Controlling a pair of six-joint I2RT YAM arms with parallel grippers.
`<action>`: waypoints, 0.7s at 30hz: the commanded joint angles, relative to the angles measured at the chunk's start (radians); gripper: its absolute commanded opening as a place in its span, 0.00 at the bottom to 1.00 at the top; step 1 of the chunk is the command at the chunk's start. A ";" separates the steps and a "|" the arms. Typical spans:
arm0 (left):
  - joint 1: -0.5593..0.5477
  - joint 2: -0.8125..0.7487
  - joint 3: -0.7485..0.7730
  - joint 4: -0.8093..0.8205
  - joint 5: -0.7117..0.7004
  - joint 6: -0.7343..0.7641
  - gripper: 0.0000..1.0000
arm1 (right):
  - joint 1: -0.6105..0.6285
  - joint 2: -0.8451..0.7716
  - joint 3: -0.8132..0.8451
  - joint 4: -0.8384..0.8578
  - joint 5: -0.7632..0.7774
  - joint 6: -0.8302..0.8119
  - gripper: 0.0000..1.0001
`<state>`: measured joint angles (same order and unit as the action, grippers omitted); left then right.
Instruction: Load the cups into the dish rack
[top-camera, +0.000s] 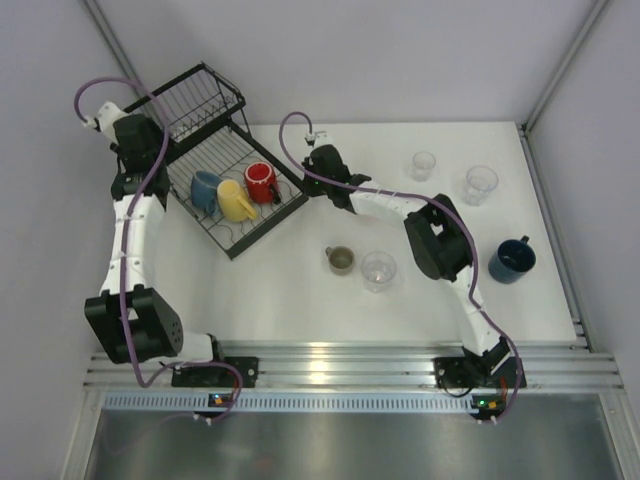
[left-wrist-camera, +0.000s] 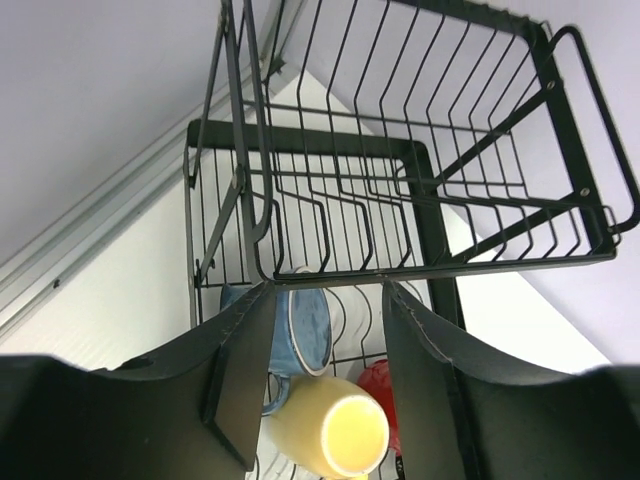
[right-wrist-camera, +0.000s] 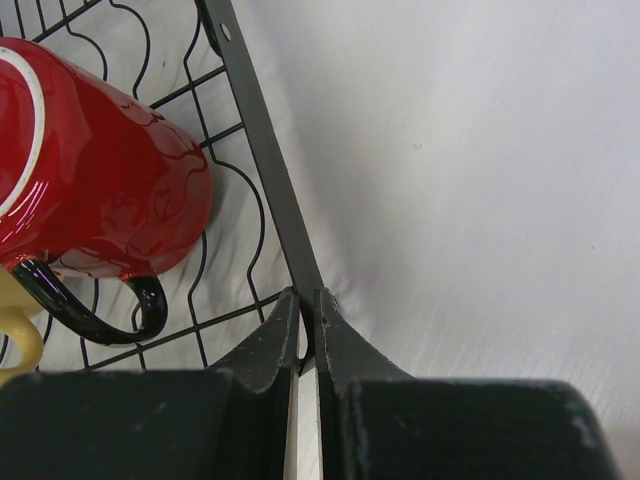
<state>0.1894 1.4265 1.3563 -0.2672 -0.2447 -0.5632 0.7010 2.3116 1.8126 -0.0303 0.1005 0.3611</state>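
The rack (right-wrist-camera: 262, 150) rim is gripped by the right pincer (right-wrist-camera: 308, 308); the olive mug (top-camera: 340, 259) is judged next.
The right pincer is closed on the rim wire, with the red mug (right-wrist-camera: 100, 170) just beside it inside the rack. The left pincer (left-wrist-camera: 328, 290) is held half open and empty above the blue mug (left-wrist-camera: 305, 325) and yellow mug (left-wrist-camera: 330, 430). The olive mug stands upright behind the right pincer, toward that arm's base, and is nearer the right arm.

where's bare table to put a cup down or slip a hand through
Widest bare table: on the near side of the dish rack, between the left arm and the olive mug. Also a far-edge strip between the right arm and the small tumbler. Crowded: the right side, with two more tumblers and a dark blue mug.
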 joint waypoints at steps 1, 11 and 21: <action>0.008 -0.078 -0.008 0.034 -0.047 -0.004 0.52 | -0.092 -0.020 -0.042 -0.148 0.116 -0.028 0.00; 0.119 -0.167 -0.169 0.026 -0.071 -0.128 0.50 | -0.120 -0.027 -0.055 -0.164 0.113 -0.027 0.00; 0.214 -0.101 -0.309 0.135 0.093 -0.253 0.50 | -0.127 -0.050 -0.082 -0.158 0.119 -0.042 0.00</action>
<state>0.3874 1.2984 1.0683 -0.2317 -0.2203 -0.7563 0.6632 2.2807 1.7721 -0.0357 0.0784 0.3492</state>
